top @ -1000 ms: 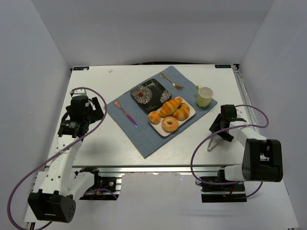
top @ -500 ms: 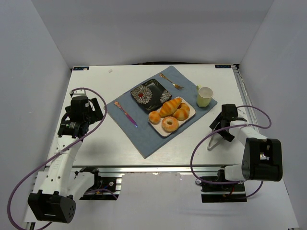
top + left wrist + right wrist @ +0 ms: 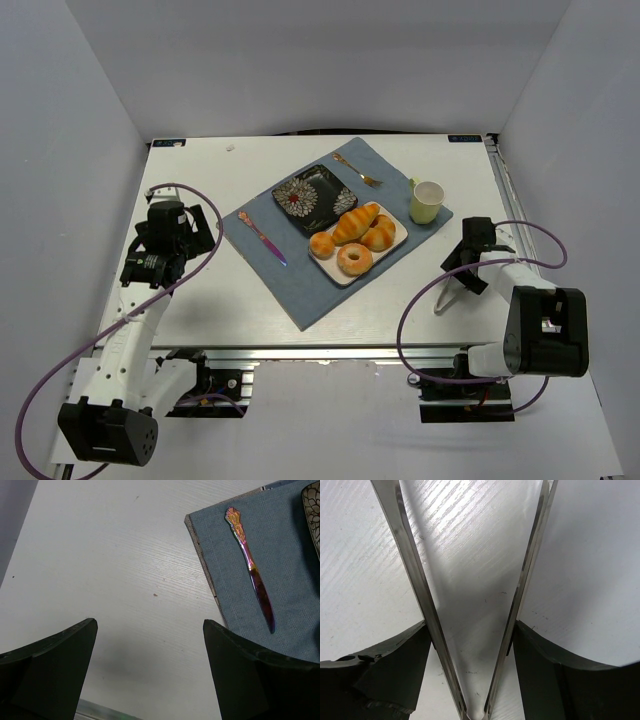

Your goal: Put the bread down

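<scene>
The bread [image 3: 354, 259], a ring-shaped golden bun, lies at the near end of a white rectangular plate [image 3: 396, 243] beside two long rolls and a small round bun. My right gripper [image 3: 456, 274] is right of the plate, low over the table. Its fingers [image 3: 545, 670] press against both arms of a pair of metal tongs [image 3: 525, 580], which stay spread in a V; the tongs also show in the top view [image 3: 441, 299]. My left gripper [image 3: 205, 226] is open and empty above the bare table [image 3: 150, 645], left of the blue mat. The bread shows in neither wrist view.
A blue mat [image 3: 300, 290] lies diagonally and carries a black patterned plate [image 3: 314, 198], a fork [image 3: 357, 170], an iridescent knife [image 3: 263, 236] and a pale green cup [image 3: 427, 201]. The knife [image 3: 250, 570] also shows in the left wrist view. White walls stand close on both sides.
My right wrist has shifted slightly to the right and away from the near edge. The left arm and the things on the mat have not moved.
</scene>
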Robot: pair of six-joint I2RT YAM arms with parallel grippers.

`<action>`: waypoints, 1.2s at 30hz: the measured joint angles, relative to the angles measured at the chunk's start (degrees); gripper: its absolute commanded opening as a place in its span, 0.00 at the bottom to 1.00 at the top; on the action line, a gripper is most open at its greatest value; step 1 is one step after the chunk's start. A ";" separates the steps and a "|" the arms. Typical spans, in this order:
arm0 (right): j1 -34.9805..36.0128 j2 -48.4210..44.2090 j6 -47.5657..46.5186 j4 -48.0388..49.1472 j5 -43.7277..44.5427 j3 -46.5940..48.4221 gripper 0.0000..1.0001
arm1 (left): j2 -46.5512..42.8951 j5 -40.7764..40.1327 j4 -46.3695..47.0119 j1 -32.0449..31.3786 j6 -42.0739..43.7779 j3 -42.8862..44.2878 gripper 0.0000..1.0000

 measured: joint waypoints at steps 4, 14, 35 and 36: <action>0.00 -0.39 -0.48 -0.50 -0.22 0.00 0.69 | 0.00 -0.04 -0.04 0.00 0.15 0.00 0.98; -0.04 -9.49 -4.02 -11.82 -1.40 4.52 0.69 | 0.02 0.09 -0.39 0.00 0.17 0.00 0.98; -0.04 -24.52 -15.04 -32.28 -15.47 29.57 0.64 | 2.54 1.57 -0.59 0.00 -0.48 3.21 0.98; -0.02 -24.63 -15.76 -32.83 -17.99 29.81 0.63 | 2.69 1.62 -0.46 0.00 -0.55 3.43 0.98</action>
